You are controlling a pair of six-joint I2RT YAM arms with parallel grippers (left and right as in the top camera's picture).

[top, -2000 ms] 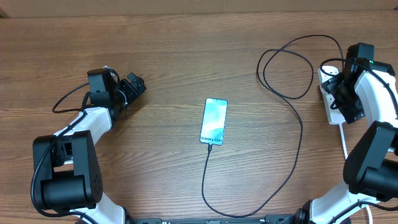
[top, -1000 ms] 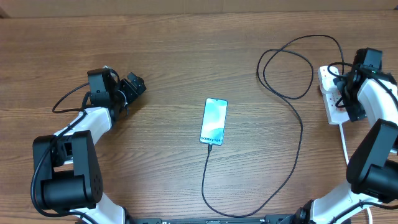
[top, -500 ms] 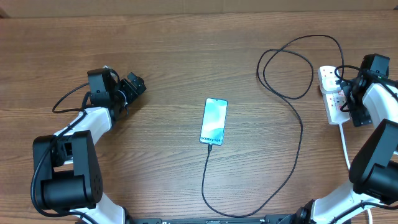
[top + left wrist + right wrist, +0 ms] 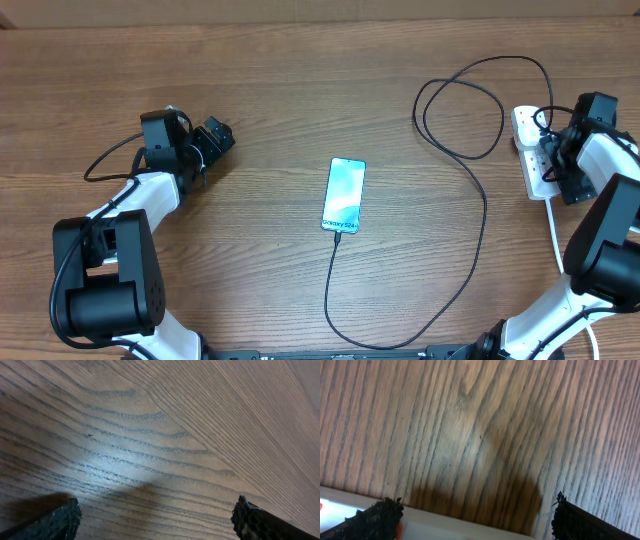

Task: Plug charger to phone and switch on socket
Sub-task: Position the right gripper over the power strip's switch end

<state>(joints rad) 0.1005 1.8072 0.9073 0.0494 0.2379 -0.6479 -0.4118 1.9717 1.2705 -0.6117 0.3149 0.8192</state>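
The phone [image 4: 344,194] lies at the table's middle with its blue-white screen lit. The charger [image 4: 478,180], a thin black cable, runs from the phone's lower edge, curves right and loops up to its black plug [image 4: 546,118] in the socket. The socket [image 4: 532,150], a white power strip with red switch marks, lies at the right edge; its white edge also shows in the right wrist view [image 4: 470,525]. My right gripper [image 4: 556,160] is open over the socket, its fingertips [image 4: 475,520] wide apart. My left gripper [image 4: 208,142] is open and empty at the left, its fingers [image 4: 157,520] over bare wood.
The socket's thick white cord [image 4: 554,232] runs down the right side toward the table's front edge. The brown wooden table [image 4: 300,90] fills the view. The left arm's black cable [image 4: 110,160] lies at the far left.
The right gripper has come down toward the table and shifted slightly right, still over the socket's right side. The left arm, phone and cable have not moved.
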